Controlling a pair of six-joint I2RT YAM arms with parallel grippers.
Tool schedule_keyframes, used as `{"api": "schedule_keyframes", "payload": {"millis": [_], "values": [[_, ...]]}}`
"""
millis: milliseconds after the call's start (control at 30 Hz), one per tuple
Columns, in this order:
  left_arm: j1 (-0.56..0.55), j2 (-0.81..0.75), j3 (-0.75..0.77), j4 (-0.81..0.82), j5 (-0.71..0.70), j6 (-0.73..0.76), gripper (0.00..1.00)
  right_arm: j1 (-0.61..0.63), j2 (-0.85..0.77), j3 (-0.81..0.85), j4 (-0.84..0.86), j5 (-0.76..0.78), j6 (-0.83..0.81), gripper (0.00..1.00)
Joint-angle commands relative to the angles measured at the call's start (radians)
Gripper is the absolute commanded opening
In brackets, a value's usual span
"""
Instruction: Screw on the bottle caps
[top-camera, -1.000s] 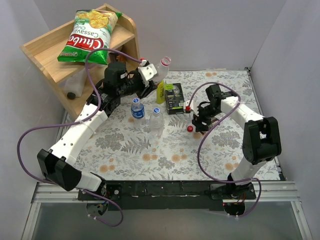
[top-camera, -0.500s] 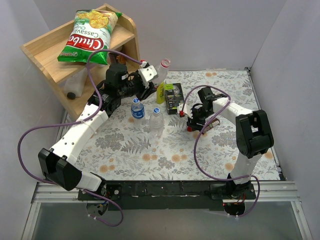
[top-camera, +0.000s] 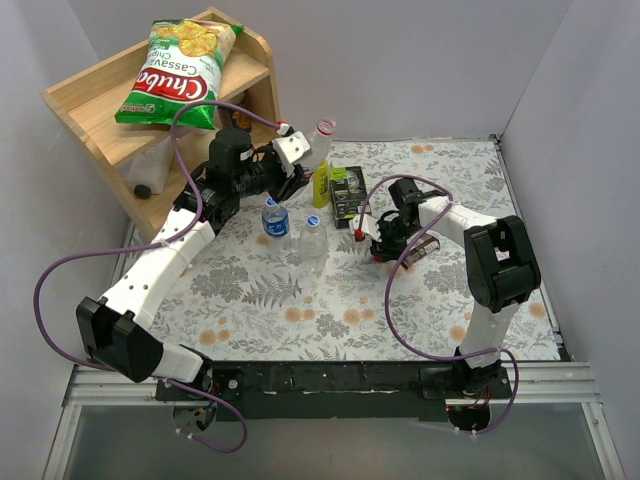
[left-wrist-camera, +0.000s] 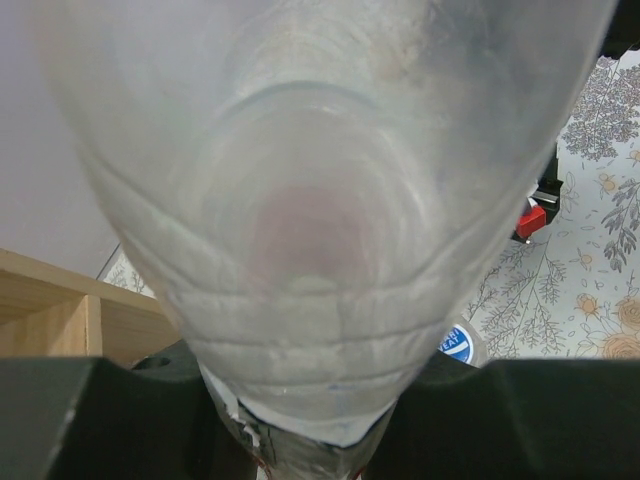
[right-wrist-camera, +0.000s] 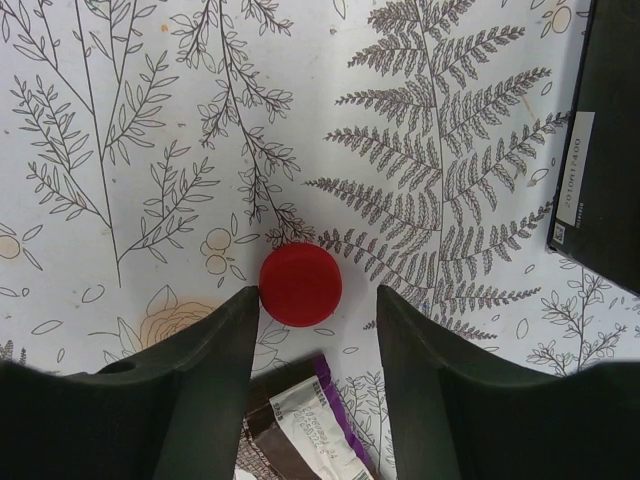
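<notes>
Clear bottle (left-wrist-camera: 320, 200) filling frame, clamped in left pincer (left-wrist-camera: 312, 415), floral cloth (left-wrist-camera: 590, 260) right

Your red cap (right-wrist-camera: 300, 284) lies flat; the blue-labelled bottle (top-camera: 275, 220) and unlabelled bottle (top-camera: 313, 240) stand together; the third bottle (top-camera: 321, 140) tilts, raised.

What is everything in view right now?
Clear plastic bottle: one, red-ringed neck, held aloft far-left.
Blue-labelled clear bottle: one, blue-capped, standing mid-table.
Unlabelled clear bottle: one, standing beside it.
Red round cap: one, on floral tablecloth.
Yellow squeeze bottle: one, far side.
Black box: one, beside yellow bottle.
Purple-brown snack wrapper: one, near red cap.
Green chips bag: one, atop wooden shelf.
Whitish bottle: one, inside shelf.
Left gripper: black, shut on clear plastic bottle.
Right gripper: black, open around red cap.
</notes>
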Motion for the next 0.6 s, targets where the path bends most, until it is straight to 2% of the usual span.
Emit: {"api": "schedule_keyframes", "payload": {"millis": [0,433,567], "values": [[0.009,-0.046,-0.002,0.001,0.003,-0.003,0.0,0.005,0.004,-0.016,0.013,0.004,-0.032,0.56],[0.012,-0.049,-0.023,-0.01,0.007,0.006,0.0,0.014,0.015,-0.037,0.006,-0.039,-0.072,0.53],[0.013,-0.053,-0.032,-0.015,0.007,0.011,0.0,0.014,0.016,-0.033,0.007,-0.043,-0.072,0.47]]}}
